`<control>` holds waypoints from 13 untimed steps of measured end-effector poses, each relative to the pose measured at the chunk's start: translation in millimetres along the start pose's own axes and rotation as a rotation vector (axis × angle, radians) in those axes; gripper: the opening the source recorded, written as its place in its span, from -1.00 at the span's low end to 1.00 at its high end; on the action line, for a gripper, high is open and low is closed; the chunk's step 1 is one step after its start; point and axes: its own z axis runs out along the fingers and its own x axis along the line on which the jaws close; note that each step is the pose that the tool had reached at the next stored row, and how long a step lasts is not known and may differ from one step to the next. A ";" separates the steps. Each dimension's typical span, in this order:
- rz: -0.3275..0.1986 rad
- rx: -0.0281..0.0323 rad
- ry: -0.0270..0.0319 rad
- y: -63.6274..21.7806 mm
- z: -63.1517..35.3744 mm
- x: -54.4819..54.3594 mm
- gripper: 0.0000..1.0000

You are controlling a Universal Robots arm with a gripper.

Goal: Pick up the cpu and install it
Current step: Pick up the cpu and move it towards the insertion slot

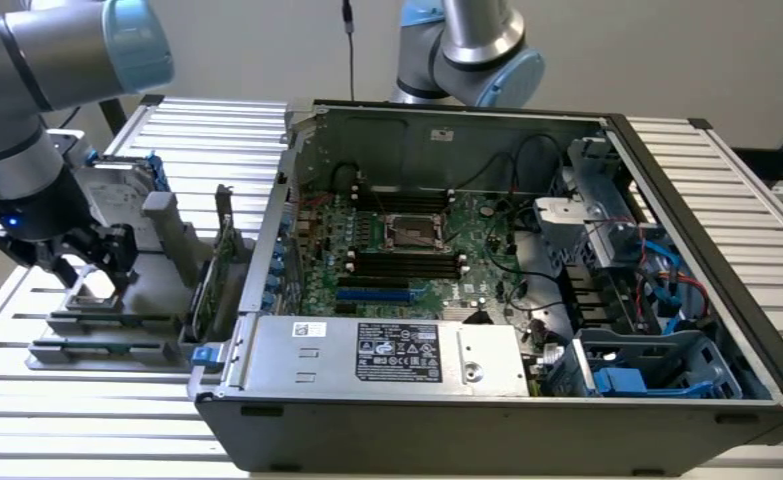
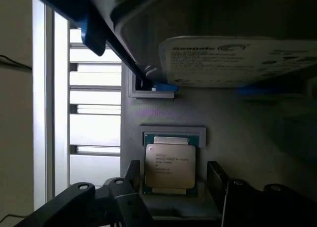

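Note:
The cpu (image 2: 170, 166) is a small square chip with a shiny metal top, lying flat in a grey holder (image 2: 173, 134). In the exterior view the cpu (image 1: 94, 291) sits on the slatted table at that view's left, outside the computer case. My gripper (image 2: 173, 169) is open, with one dark finger (image 2: 132, 173) on each side of the chip and not touching it. From outside, the gripper (image 1: 92, 272) hangs just above the chip. The motherboard's empty socket (image 1: 411, 232) lies in the middle of the open case (image 1: 498, 420).
A silver hard drive (image 2: 237, 61) with blue brackets stands just behind the cpu holder. An upright card (image 1: 218, 262) stands between the holder and the case wall. A power supply (image 1: 378, 355) fills the case's near side. A second arm (image 1: 465, 50) rises behind the case.

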 end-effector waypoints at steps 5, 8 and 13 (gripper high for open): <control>0.019 -0.0008 0.0004 0.8 3.6 1.2 0.31; 0.030 -0.0014 0.0005 1.2 5.6 1.5 0.31; 0.036 -0.0016 0.0005 1.8 7.7 1.5 0.31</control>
